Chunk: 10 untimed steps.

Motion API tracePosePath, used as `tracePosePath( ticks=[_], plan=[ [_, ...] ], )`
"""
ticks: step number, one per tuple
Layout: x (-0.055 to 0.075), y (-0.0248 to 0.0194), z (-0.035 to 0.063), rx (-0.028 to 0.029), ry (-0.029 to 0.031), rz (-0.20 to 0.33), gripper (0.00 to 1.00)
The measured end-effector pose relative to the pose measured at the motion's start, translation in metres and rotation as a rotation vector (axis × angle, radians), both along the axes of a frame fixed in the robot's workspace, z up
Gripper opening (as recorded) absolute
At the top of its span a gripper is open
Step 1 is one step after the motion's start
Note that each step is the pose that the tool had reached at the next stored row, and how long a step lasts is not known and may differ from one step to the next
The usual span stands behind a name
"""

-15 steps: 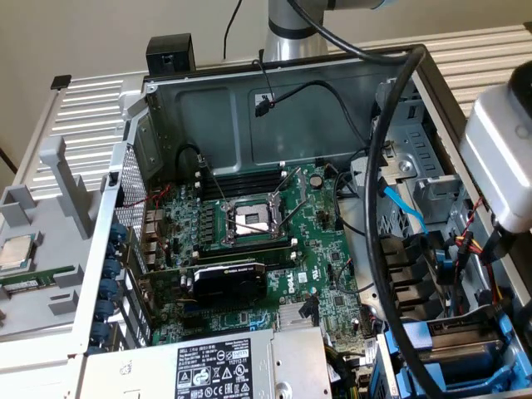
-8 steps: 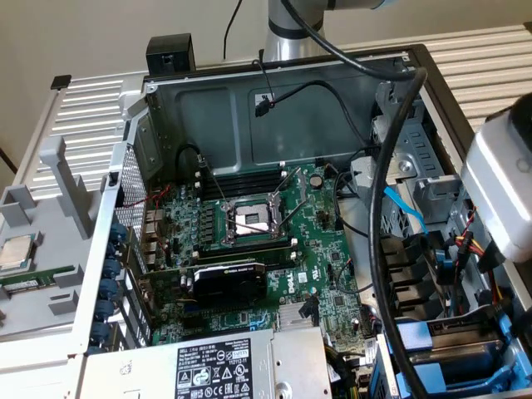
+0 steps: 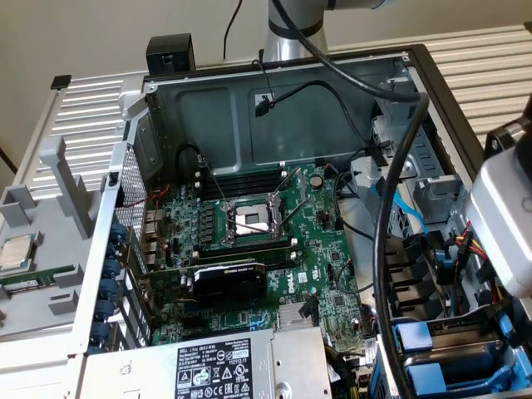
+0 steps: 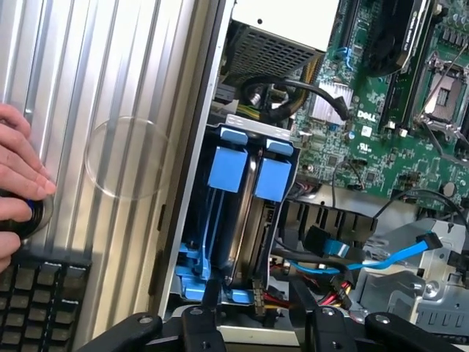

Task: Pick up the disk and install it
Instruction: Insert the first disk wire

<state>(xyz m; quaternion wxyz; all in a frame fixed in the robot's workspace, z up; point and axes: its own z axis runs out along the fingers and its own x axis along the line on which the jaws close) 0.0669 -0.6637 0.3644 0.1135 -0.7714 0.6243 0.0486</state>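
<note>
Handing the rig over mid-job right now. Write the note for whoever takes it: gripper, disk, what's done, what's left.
Gripper: open and empty, hanging over the drive bay of the opened computer case.
Disk: its silver edge shows between two blue carriers standing in that bay.
Done: the disk appears to be in the bay; nothing is held.
Left: whether it is fully seated cannot be told from these views.
Note: a person's hand rests beside a keyboard outside the case.

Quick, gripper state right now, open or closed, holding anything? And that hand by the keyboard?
Gripper: fingers open, holding nothing.
Person's hand: resting on a round dark object beside the keyboard.
</note>
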Motion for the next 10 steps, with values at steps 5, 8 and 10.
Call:
tracePosePath(
  ticks=[5,8,10],
  plan=[
    [0.0003,-0.0016,-0.0056,0.0133,0.0001,0.017,0.49],
    [0.0003,-0.0022,-0.0084,0.0223,0.0001,0.029,0.49],
    [0.0003,-0.0025,-0.0094,0.0312,0.0001,0.037,0.49]
  ],
)
